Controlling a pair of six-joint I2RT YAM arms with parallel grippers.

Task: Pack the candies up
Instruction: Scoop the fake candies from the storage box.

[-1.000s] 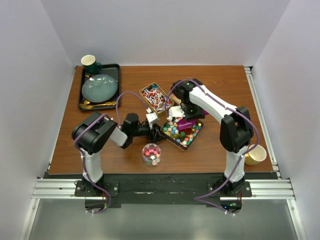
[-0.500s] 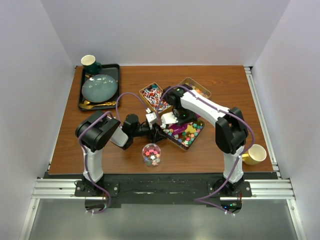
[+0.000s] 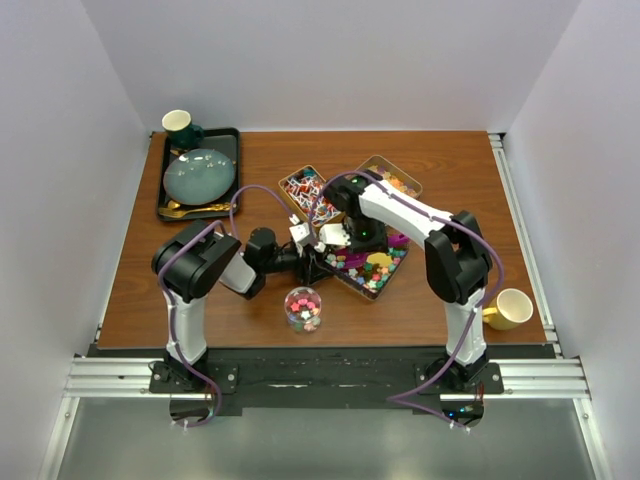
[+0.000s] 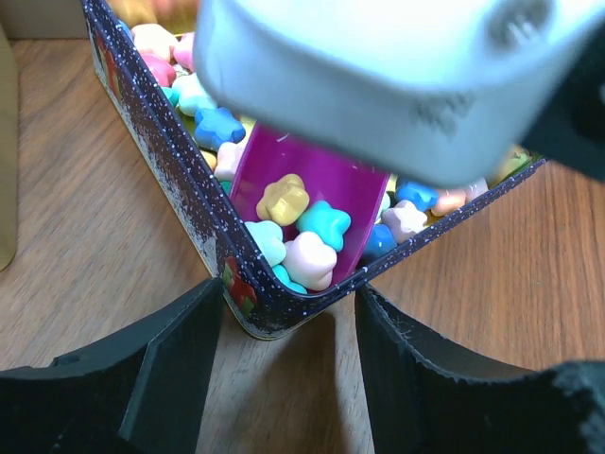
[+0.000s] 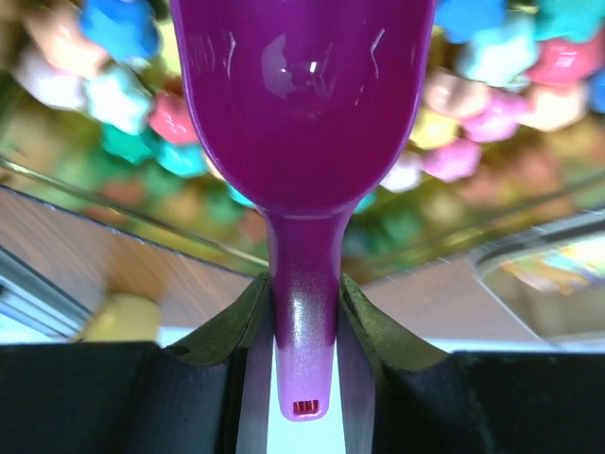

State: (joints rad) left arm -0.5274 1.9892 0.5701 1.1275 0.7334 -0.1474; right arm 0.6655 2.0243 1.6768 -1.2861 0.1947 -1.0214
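The multicolour candies (image 3: 375,265) fill a dark speckled tin (image 3: 350,286). My left gripper (image 3: 312,262) brackets the tin's near-left corner, a finger against each wall; in the left wrist view the corner (image 4: 255,317) sits between the fingers (image 4: 180,350). My right gripper (image 3: 336,238) is shut on the handle of the purple scoop (image 5: 304,284). The scoop's bowl (image 4: 312,180) lies in the tin, holding a few candies (image 4: 307,236). A small clear jar (image 3: 303,307) with candies stands in front of the tin. Red-white-blue wrapped candies (image 3: 310,193) and orange gummies (image 3: 396,178) lie in two further tins.
A black tray (image 3: 232,170) at the far left holds a grey bowl, a dark mug and a gold spoon. A yellow cup (image 3: 510,308) stands at the near right by the right arm's base. White walls enclose the table on three sides.
My right gripper has moved left and nearer with the scoop. The left arm has stayed at the tin's corner.
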